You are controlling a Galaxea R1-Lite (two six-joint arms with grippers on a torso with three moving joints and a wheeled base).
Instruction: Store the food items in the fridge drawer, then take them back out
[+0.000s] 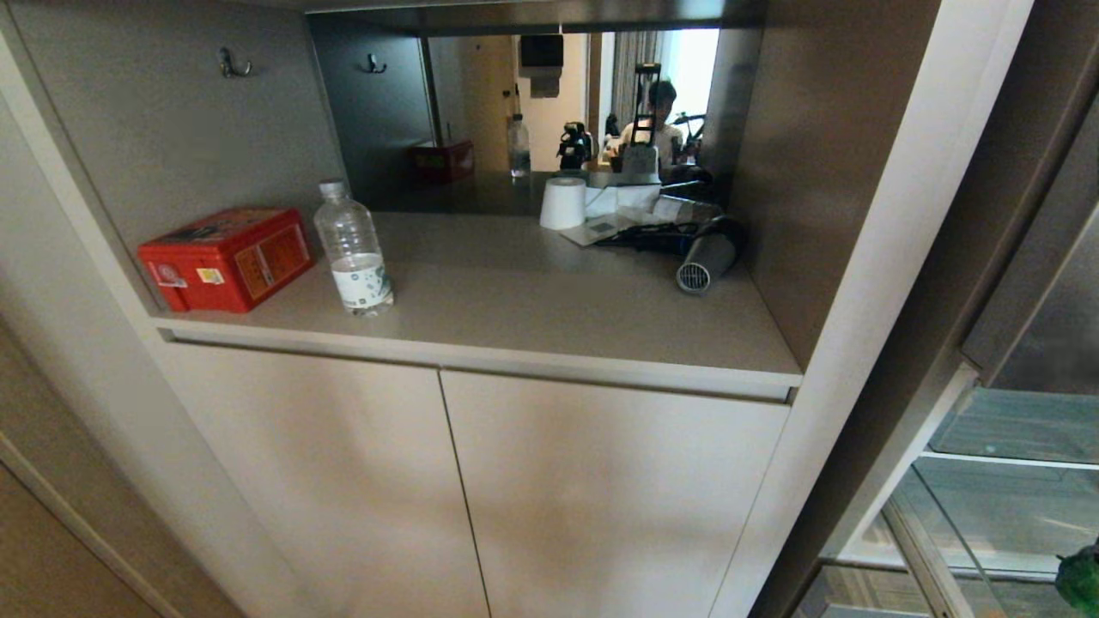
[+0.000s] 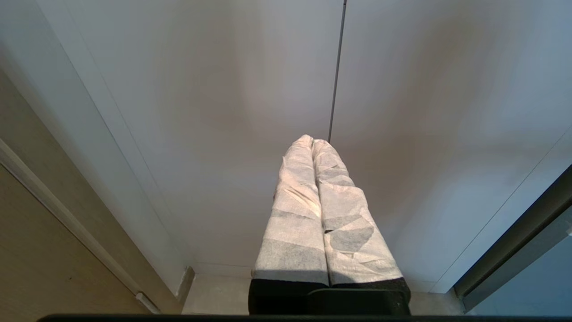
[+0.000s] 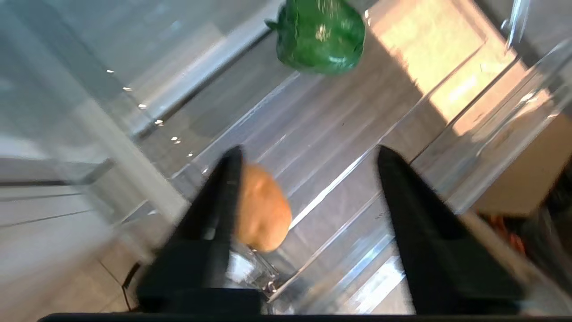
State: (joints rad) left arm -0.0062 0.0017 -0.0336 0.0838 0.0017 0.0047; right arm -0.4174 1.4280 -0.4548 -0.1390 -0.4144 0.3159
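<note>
Right end effector [image 3: 306, 163] open, potato [image 3: 261, 208] beside

Head view down on cabinet shelf [image 1: 515, 318]; wrist views close, drawer [image 3: 339, 134] shared.

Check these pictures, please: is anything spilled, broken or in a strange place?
Nothing looks spilled or broken. One oddity: a hair dryer lies on its side on the cabinet shelf, beside a paper roll and loose papers. The bell pepper and potato lie apart in the clear fridge drawer.
</note>
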